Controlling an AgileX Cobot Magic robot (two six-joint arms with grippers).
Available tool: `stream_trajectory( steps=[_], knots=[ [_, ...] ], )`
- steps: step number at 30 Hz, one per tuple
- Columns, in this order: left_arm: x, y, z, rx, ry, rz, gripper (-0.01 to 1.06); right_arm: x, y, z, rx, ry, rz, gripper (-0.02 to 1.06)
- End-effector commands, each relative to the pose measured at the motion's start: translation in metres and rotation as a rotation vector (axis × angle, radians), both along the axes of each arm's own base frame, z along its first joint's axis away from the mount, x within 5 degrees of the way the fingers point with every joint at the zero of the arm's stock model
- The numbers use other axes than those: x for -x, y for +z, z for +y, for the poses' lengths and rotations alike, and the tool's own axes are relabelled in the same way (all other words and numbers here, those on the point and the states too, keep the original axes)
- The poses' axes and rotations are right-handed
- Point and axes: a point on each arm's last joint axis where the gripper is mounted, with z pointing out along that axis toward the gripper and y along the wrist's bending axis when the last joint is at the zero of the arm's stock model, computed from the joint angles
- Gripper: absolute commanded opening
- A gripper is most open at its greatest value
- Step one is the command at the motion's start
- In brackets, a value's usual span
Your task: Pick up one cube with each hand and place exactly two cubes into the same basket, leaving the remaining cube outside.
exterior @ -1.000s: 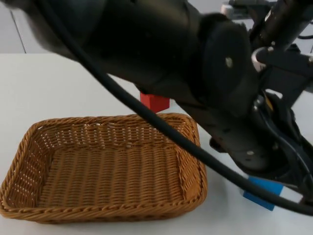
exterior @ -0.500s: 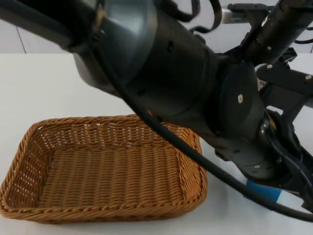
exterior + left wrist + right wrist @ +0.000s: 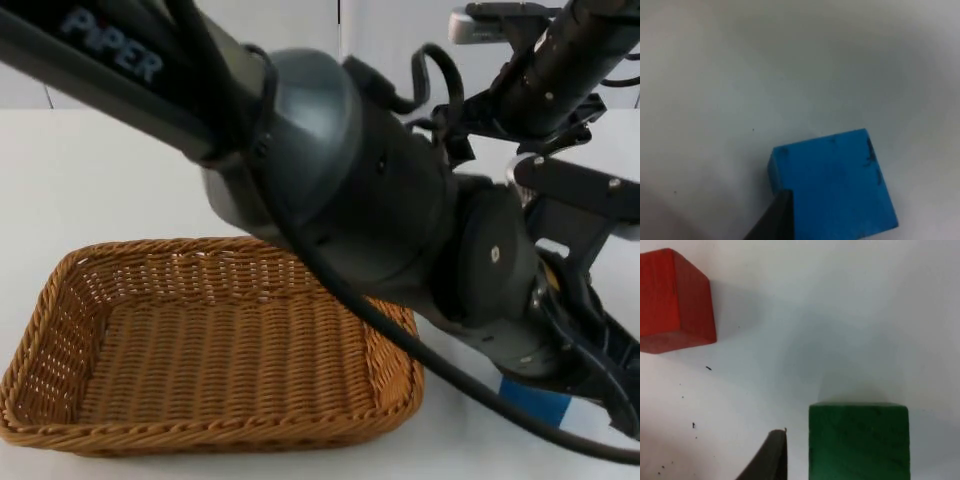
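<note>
A blue cube (image 3: pixel 535 402) lies on the white table right of the wicker basket (image 3: pixel 60 300), and the basket holds nothing. The left arm reaches across the top view down to this cube. My left gripper (image 3: pixel 840 225) is open and low over the blue cube (image 3: pixel 832 185), one fingertip (image 3: pixel 772 220) at the cube's edge. My right gripper (image 3: pixel 855 465) is open just above a green cube (image 3: pixel 858 440), one fingertip (image 3: pixel 767 457) beside it. A red cube (image 3: pixel 675 297) sits on the table a short way from the green one.
The left arm's thick body (image 3: pixel 350 190) spans the top view and covers the table behind the basket. The right arm (image 3: pixel 560 70) comes down at the back right, close to the left arm. The table's left side (image 3: pixel 100 170) holds the basket.
The left arm has swung further over the table and now covers the red cube that showed behind the basket. It also covers more of the blue cube.
</note>
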Motion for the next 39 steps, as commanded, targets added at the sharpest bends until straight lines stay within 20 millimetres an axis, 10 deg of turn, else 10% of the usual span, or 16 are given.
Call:
stream_trajectory(
  steps=[1, 16, 29, 39],
  knots=[
    [-0.001, -0.002, -0.002, 0.016, 0.021, 0.000, 0.99, -0.001, 0.003, 0.002, -0.007, 0.004, -0.017, 1.05],
    [-0.016, -0.034, 0.006, -0.031, 0.064, 0.016, 0.99, 0.001, 0.002, 0.017, -0.005, 0.040, -0.063, 1.05],
    [-0.017, -0.042, 0.006, -0.049, 0.042, -0.011, 0.99, -0.002, -0.054, 0.018, 0.028, 0.036, 0.030, 1.05],
    [-0.018, -0.042, 0.006, -0.047, 0.041, -0.017, 0.99, -0.001, -0.060, 0.018, 0.033, 0.036, 0.041, 1.05]
  ],
)
